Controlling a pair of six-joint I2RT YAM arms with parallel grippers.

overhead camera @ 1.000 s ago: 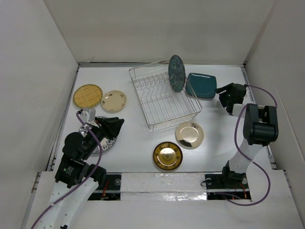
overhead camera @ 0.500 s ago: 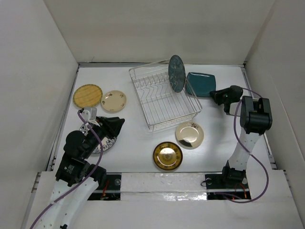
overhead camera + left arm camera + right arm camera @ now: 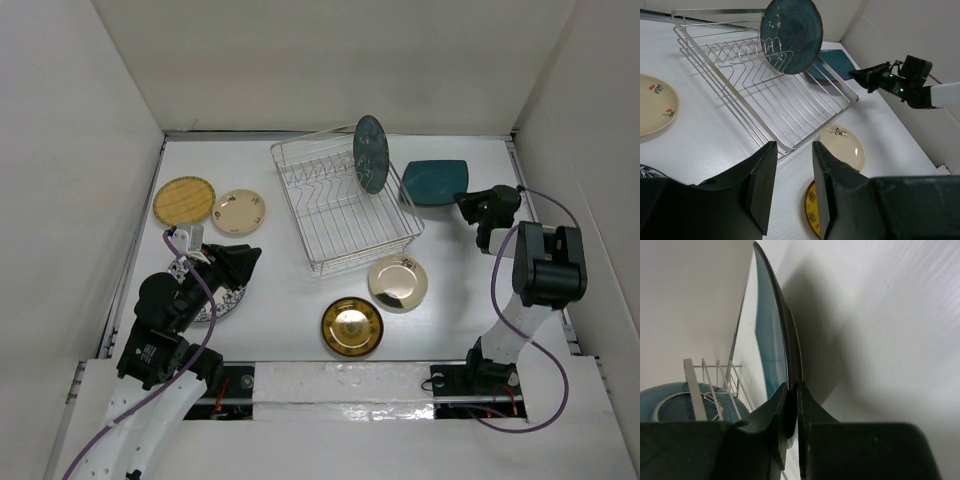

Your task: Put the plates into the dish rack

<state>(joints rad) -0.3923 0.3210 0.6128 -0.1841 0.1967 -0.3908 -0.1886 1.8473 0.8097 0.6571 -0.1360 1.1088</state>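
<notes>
The right pincer (image 3: 468, 203) is pinching the rim of the squarish teal plate (image 3: 435, 182), holding it just right of the dish rack (image 3: 330, 215). The rack's open slots are lying to this pincer's left. The left pincer (image 3: 793, 147) is hanging spread at the near left, farther away.

Work surface: a white table (image 3: 290, 310), matte, with a bright patch of glare towards its right side. Enclosure: a plain white back wall (image 3: 340, 60), a white left wall (image 3: 70, 180) and a white right wall (image 3: 590, 130) stand on three sides of the table and slope outward towards the top. A dark seam (image 3: 250, 133) runs where the back wall meets the table. Near edge: a dark mounting rail (image 3: 340, 382), its middle stretch covered in glossy white. A white ledge (image 3: 70, 410) lies in front of the rail.
</notes>
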